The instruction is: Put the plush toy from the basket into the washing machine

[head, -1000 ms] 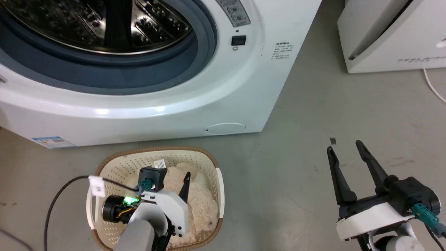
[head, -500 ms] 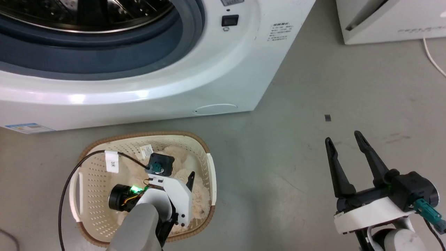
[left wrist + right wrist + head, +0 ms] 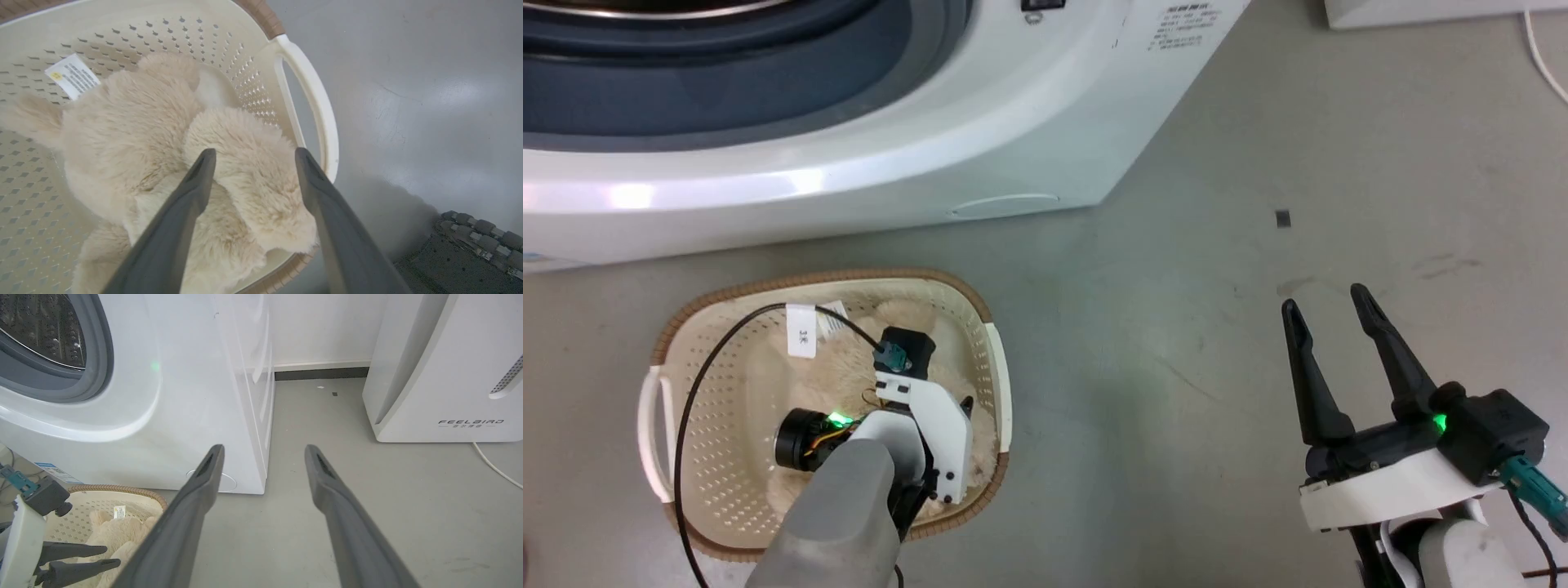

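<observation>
While the plush toy [image 3: 130, 134] lies inside the basket [image 3: 310, 90], its long shaggy cream fur bunches into rounded limbs against the perforated plastic wall. The basket is a rounded rectangle with a brown woven-look rim and white side handles, standing on the smooth grey floor [image 3: 1176, 367] just in front of the washing machine [image 3: 849, 175]. A white printed tag [image 3: 72, 75] lies against the wall beside the toy. The left gripper [image 3: 254, 157] reaches into the basket, its 2 dark fingers spread apart on either side of 1 furry limb; whether they touch the fur cannot be told. A black cable [image 3: 684, 392] loops over the basket. The right gripper [image 3: 1324, 300] hangs over bare floor well apart from the basket, fingers open and holding nothing. The washing machine's glossy white front curves around a grey gasket [image 3: 98, 363] and a steel drum [image 3: 41, 326]. A white slanted appliance [image 3: 441, 367] marked FEELBIRD stands apart from it.
</observation>
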`<state>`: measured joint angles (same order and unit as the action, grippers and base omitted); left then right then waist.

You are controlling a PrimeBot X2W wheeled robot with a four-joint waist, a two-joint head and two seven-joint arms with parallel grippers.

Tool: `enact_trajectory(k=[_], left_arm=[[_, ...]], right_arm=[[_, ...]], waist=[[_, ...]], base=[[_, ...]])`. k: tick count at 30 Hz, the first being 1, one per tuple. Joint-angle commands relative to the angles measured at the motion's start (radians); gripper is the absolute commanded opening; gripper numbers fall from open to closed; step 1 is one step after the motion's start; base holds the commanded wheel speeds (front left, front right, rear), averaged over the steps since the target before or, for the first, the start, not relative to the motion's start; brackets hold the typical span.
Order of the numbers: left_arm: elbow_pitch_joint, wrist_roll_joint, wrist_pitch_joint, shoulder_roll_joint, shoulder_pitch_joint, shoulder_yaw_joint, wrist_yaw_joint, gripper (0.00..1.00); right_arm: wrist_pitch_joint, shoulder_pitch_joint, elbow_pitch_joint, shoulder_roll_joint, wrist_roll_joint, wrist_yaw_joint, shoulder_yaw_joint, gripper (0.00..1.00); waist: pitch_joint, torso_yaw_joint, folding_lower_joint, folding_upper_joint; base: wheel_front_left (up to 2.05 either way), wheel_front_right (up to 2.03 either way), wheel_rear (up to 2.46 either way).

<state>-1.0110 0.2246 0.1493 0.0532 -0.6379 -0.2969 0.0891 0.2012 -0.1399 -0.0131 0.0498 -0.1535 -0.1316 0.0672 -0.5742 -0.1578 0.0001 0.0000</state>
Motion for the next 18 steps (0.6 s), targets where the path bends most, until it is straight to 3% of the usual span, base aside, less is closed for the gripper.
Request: enact_trajectory(k=[1,18], left_arm=[[-0.03,0.008,0.009,0.007,-0.034,-0.009,-0.006,1.0],[-0.212,0.052,0.012,0.055,-0.131,-0.076,-0.053,1.0]], right_arm=[[0.012,-0.02,-0.001,0.0,-0.01,0.001,0.004,1.0],[0.047,-0.067,-0.002,0.0,-0.053,0.001,0.034,1.0]], waist=[[-0.021,-0.009,-0.0001,0.0],[-0.161,-0.047,-0.0001,0.0]], base=[[0.0,0.0,0.0],[0.0,0.0,0.0]])
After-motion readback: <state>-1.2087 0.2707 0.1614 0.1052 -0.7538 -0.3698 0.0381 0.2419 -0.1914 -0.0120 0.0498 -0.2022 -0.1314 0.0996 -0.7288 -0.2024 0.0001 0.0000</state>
